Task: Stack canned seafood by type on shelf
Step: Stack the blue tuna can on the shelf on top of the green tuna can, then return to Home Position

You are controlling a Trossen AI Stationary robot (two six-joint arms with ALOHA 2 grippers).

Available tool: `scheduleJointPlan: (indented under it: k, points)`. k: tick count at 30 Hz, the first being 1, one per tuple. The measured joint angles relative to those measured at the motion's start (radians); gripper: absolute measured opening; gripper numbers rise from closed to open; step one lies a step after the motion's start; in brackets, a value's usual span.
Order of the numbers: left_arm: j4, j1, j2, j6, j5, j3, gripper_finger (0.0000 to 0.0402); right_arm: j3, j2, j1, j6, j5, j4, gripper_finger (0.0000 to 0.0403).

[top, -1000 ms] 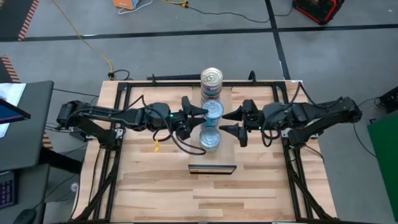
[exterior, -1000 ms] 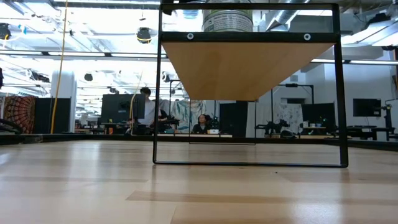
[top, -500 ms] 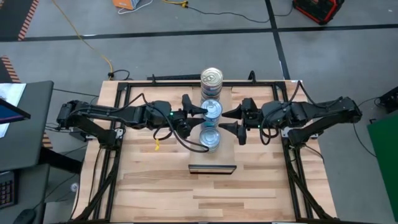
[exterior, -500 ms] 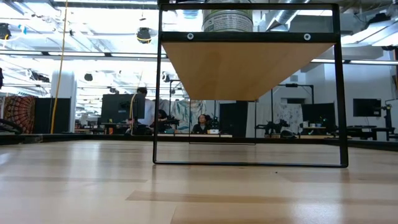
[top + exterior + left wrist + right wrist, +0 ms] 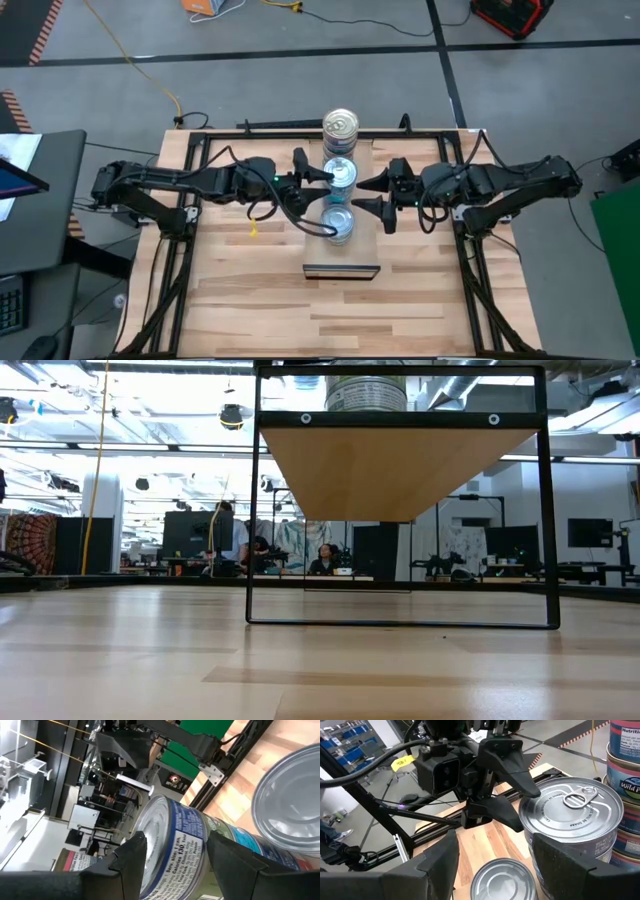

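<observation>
three tin stacks [image 5: 341, 175] on shelf [image 5: 342, 268], left pincer [image 5: 318, 198] and right pincer [image 5: 372, 194] spread, flanking middle stack

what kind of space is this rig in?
Looks like an open robotics lab or workshop: people at desks behind the table, exposed ducts and lights on the ceiling, cables across the concrete floor.

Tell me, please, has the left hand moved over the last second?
Yes. The left hand has turned slightly, its fingertips still at the middle can stack in the high view.
</observation>
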Motion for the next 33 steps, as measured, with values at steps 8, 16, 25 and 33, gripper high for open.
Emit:
scheduleJointPlan:
  k: [8, 16, 25, 33]
  points:
    - [-0.006, -0.036, -0.002, 0.010, 0.000, 0.000, 0.0200, 0.000, -0.003, 0.000, 0.015, 0.000, -0.001, 0.0277]
    - [-0.042, -0.073, -0.049, -0.072, 0.004, 0.000, 0.0200, 0.002, -0.072, 0.006, -0.035, 0.026, -0.037, 0.0277]
    - [-0.269, -0.147, -0.178, -0.396, 0.239, -0.005, 0.0185, -0.028, -0.077, 0.168, -0.035, 0.353, -0.186, 0.0277]
    - [-0.114, -0.173, -0.333, -0.601, 0.261, -0.286, 0.0155, -0.271, -0.151, 0.326, 0.029, 0.558, -0.113, 0.0276]
